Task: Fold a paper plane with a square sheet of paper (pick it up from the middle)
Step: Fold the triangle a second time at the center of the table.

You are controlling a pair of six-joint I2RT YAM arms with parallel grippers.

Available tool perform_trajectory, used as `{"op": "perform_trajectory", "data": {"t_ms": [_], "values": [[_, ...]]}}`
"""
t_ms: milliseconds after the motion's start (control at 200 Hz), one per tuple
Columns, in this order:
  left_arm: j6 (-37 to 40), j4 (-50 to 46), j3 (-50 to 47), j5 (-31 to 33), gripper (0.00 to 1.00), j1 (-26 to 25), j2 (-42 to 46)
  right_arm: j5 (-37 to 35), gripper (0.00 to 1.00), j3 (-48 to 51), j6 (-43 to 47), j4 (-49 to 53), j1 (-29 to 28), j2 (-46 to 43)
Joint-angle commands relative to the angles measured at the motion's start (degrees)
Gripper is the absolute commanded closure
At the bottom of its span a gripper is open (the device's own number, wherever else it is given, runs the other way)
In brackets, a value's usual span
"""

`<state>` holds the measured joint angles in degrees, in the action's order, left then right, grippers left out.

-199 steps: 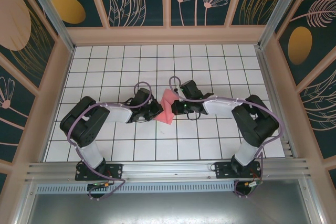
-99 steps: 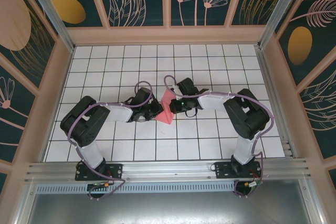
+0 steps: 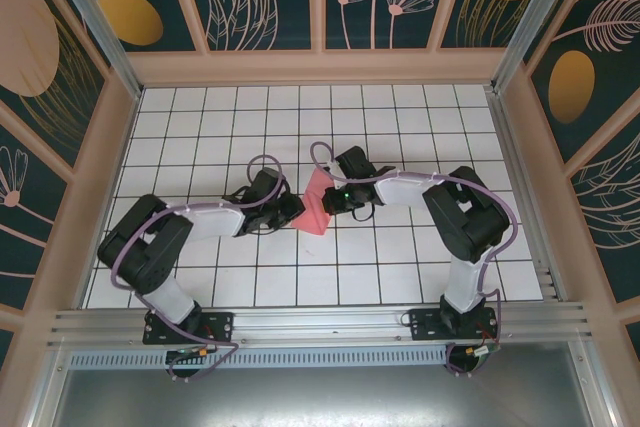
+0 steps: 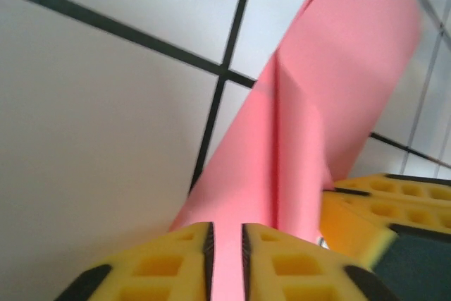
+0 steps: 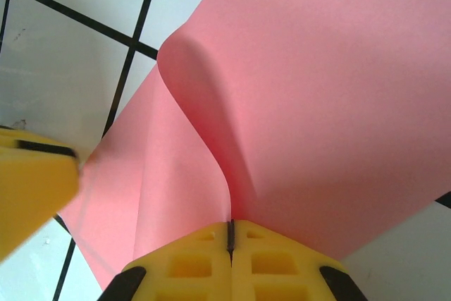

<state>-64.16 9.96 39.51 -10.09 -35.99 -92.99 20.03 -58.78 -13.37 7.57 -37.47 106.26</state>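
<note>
From above: square sheet of paper (image 3: 318, 209), creased to a point, on the gridded table (image 3: 200, 137) between left gripper (image 3: 296, 213) and right gripper (image 3: 330, 197). Left wrist: fingers (image 4: 169, 259) a narrow slit apart, pink showing between them; pinched or not, cannot tell. Right wrist: pads (image 5: 190, 262) pressed tight on a raised fold of the sheet.

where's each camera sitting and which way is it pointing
Top: fixed above and behind, looking down on the tiled table; left arm and right arm meet at the pink paper.
Left wrist: low over the table, looking along the paper; the left hand shows at the bottom, yellow fingers.
Right wrist: close over the paper; the right hand at the bottom, shut on it.
Shared: each wrist view catches the other hand's yellow finger beside the paper.
</note>
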Motion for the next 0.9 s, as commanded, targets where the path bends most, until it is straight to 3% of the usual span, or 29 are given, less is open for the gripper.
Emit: {"op": "perform_trajectory", "data": {"t_ms": [0, 275, 761, 896], "values": [[-0.37, 0.14, -0.48, 1.85, 0.71, 0.17, 3.71, 0.44, 0.94, -1.17, 1.36, 1.22, 0.59, 0.7], [-4.08, 11.76, 0.2, -5.64, 0.55, 0.15, -0.52, 0.73, 0.94, -0.99, 1.3, 1.04, 0.78, 0.51], [-7.73, 17.23, 0.57, -7.22, 0.52, 0.21, -8.64, 1.71, 0.93, -0.79, 1.22, 0.61, 0.89, 0.24], [-8.21, 16.94, 0.81, -7.67, 0.58, 0.21, -10.38, 1.94, 0.93, -0.77, 1.1, 0.51, 0.84, 0.18]]}}
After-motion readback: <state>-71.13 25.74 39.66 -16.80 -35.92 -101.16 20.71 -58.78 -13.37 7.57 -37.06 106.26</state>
